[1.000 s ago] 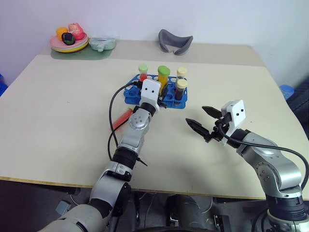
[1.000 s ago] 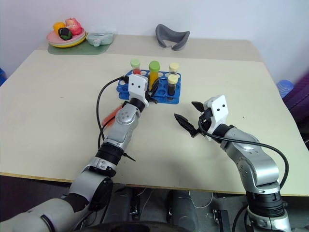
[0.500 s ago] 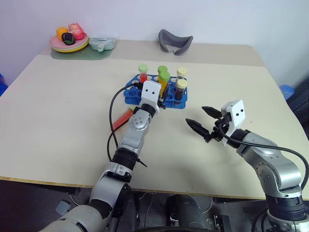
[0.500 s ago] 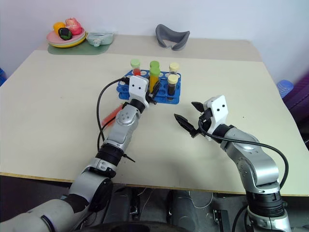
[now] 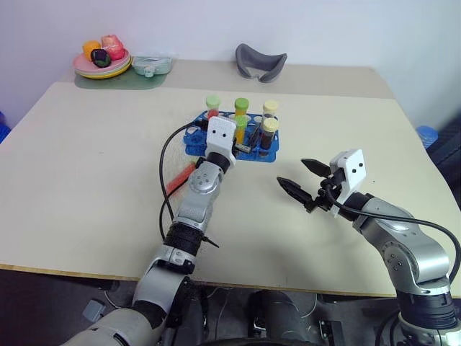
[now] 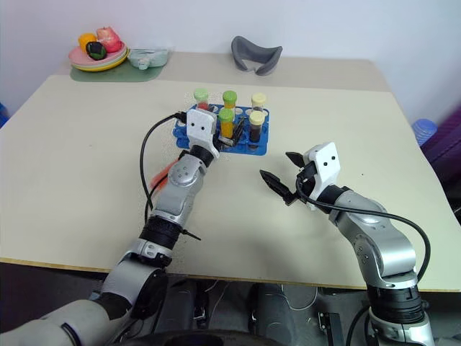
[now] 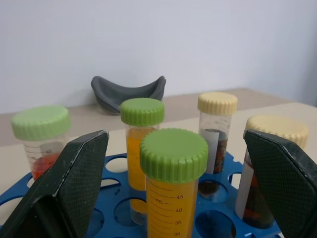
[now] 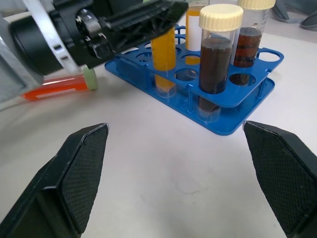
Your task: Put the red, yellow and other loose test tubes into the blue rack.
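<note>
Right wrist view shows me the light, probably slick red tube (image 8: 62, 87) lying flat; I grip mid-barrel, both grippers (image 7: 173, 198) (image 5: 301, 184) wide and empty.

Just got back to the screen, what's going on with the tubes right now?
The left gripper stands open around a yellow-orange tube with a green cap, which sits upright in the blue rack. Four other tubes stand in the rack as well. One red tube lies loose on the table beside the left arm. The right gripper hangs open over the table, holding nothing.
</note>
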You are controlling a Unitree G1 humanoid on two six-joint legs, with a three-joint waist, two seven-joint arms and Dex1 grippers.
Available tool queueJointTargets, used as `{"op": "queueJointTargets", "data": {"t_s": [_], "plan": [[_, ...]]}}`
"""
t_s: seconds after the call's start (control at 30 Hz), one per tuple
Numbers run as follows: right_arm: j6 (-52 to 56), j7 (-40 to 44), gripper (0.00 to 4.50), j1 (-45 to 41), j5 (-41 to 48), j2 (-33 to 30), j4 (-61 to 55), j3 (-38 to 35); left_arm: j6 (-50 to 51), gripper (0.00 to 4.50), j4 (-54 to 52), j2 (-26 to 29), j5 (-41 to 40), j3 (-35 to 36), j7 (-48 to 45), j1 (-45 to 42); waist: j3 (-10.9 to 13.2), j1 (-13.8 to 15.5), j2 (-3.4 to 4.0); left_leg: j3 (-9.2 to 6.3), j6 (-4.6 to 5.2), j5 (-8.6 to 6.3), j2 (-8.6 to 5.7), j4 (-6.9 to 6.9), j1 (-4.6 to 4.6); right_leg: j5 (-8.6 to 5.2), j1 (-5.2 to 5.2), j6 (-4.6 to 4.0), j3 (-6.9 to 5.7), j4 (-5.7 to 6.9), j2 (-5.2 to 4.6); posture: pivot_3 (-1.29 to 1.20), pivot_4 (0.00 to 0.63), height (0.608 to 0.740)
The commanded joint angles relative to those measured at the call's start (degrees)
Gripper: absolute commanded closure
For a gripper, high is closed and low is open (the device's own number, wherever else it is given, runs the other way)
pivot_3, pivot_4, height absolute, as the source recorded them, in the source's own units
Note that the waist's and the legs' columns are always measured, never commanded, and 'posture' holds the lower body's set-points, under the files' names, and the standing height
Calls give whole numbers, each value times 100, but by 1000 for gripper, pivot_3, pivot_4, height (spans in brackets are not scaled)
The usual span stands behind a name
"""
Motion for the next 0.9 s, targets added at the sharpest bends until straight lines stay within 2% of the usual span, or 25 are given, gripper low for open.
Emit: {"op": "queueJointTargets", "data": {"t_s": [0.03, 0.3, 0.37, 0.5, 0.57, 0.63, 0.67, 0.73, 0.77, 0.9], "plan": [[-35, 12, 51, 0, 56, -40, -161, -126, 556, 49, -1248, 359, -272, 134, -310, 384, 0, -73, 0, -4, 0, 0, 1, -1, 0, 0, 0, 0, 0, 0, 0, 0, 150, 680], [-19, 229, 51, 38, 63, -285, -172, -186, 2180, 49, -3557, 1564, -1100, 585, -1012, 1390, 0, -88, 2, -11, -4, 2, 5, -4, 5, 0, 2, -1, 2, 3, 1, 0, 150, 680], [-53, 599, 51, 10, 140, -549, -203, -167, 3130, 49, -3974, 1879, -1441, 854, -961, 1404, 0, -69, 2, -12, -3, 2, 4, -3, 6, 0, 5, -1, 1, 2, 0, 0, 150, 680], [-123, 1238, 51, 10, 319, -954, -262, -156, 4886, 49, -4295, 2419, -1976, 1232, -820, 940, 1, -69, -1, -20, -1, 0, 3, -3, 9, 0, 12, 0, 1, 0, 0, 0, 150, 680], [-149, 1365, 51, -34, 302, -1071, -211, -133, 5794, 49, -4223, 2816, -1926, 1208, -701, 542, 2, -75, -2, -23, -1, 0, 2, -4, 12, -1, 14, 0, 1, 0, 2, 0, 150, 680], [-198, 1406, 51, -83, 251, -1092, -116, -120, 7141, 49, -3990, 3201, -2175, 1212, -778, -40, 2, -81, -2, -23, -1, 0, 1, -4, 11, -1, 15, 0, 1, 0, 2, 0, 150, 680], [-217, 1417, 51, -104, 224, -1087, -67, -111, 7806, 49, -3846, 3619, -2256, 866, -999, -410, 4, -80, -6, -22, -1, 0, 1, -4, 12, -1, 14, 0, 1, 0, 1, 0, 150, 680], [-248, 1433, 51, -99, 172, -1066, -23, -70, 8538, 49, -3627, 4489, -2193, -56, -1366, -1037, 12, -84, -14, -24, -7, 3, 2, -6, 11, -1, 10, 0, 0, 2, 5, 0, 150, 680], [-253, 1435, 51, -91, 160, -1055, -24, -52, 8731, 49, -3535, 4752, -2200, -352, -1483, -1245, 12, -88, -14, -22, -7, 4, 0, -12, 16, -1, 11, 0, 1, -2, 4, 0, 150, 680], [-220, 1423, 51, -113, 157, -968, -48, 59, 9295, 49, -2505, 4646, -2495, -696, -1988, -2062, 14, -70, -8, -16, -7, 3, 0, -16, 13, -3, 8, 2, 4, -2, 2, 0, 150, 680]]}}
